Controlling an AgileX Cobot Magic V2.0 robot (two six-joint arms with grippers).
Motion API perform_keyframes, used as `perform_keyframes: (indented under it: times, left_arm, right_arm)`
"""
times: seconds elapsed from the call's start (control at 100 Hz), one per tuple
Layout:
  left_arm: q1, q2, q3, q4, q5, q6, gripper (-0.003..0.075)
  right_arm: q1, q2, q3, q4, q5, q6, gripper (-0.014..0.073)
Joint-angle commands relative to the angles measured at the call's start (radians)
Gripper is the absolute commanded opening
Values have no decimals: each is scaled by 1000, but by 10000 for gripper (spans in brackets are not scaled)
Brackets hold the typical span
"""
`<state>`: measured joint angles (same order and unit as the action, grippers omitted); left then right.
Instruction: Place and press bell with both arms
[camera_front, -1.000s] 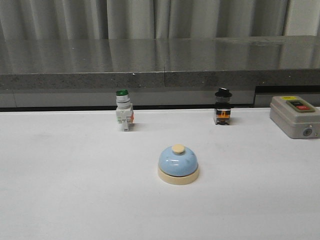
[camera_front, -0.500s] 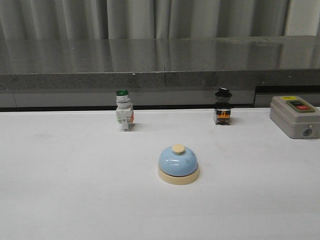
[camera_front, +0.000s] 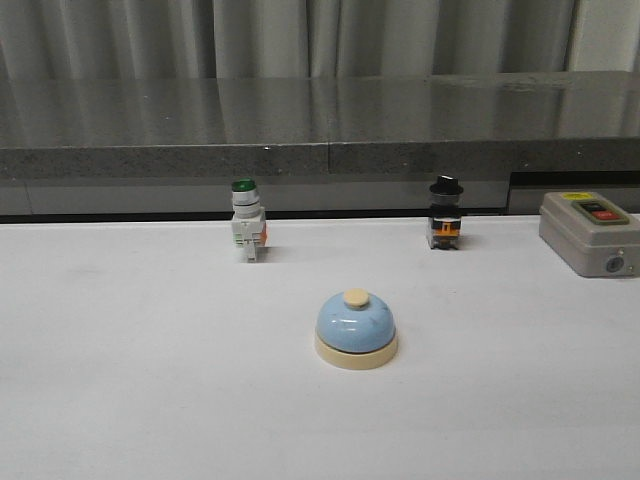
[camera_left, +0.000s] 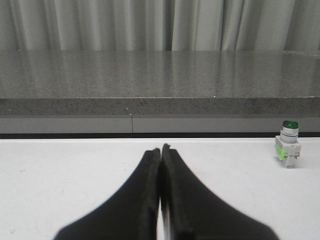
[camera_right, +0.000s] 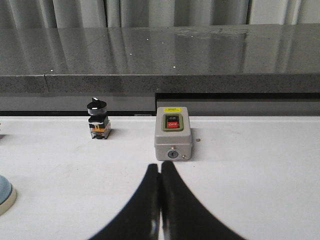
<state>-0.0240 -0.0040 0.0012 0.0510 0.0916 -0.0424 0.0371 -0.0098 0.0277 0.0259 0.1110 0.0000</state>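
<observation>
1. Nothing has moved since the earlier front frames: the bell (camera_front: 356, 331) occupies the same spot on the desk (camera_front: 130, 380), and neither arm enters the front view.
2. Bell position: near the middle of the white desk, upright on its cream base, cream button on top. Only a sliver of its blue dome and cream rim appears at the edge of the right wrist view (camera_right: 5, 194).
3. Left gripper (camera_left: 160, 150): jaws pressed together with only a thin seam between the fingers, holding nothing, positioned above bare desk.
4. Right gripper (camera_right: 160, 168): jaws likewise pressed together and holding nothing, well apart from the bell.
5. Green-capped push-button switch (camera_front: 246, 219): upright toward the back of the desk, left of the bell and farther back.
6. Black-knobbed selector switch (camera_front: 446, 213): upright toward the back of the desk, right of the bell and farther back.
7. Grey control box (camera_front: 590, 233): at the right edge of the desk, with red and black buttons on its top face. In the right wrist view it stands just beyond the closed right fingers.
</observation>
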Motion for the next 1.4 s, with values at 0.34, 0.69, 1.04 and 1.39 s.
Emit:
perform_keyframes:
  times: [0.34, 0.69, 1.04, 1.39]
  left_arm:
    - [2, -30, 41, 0, -83, -8, -19]
    - [2, -30, 41, 0, -83, -8, -20]
    - [2, -30, 41, 0, -83, -8, -20]
    - [2, -30, 41, 0, -83, -8, -19]
  right_arm:
    - [-5, -15, -15, 3, -81, 0, -60]
    - [-5, -14, -40, 3, -218, 0, -60]
    - [-5, 291, -418, 3, 145, 0, -60]
    - [-5, 751, -827, 3, 608, 0, -60]
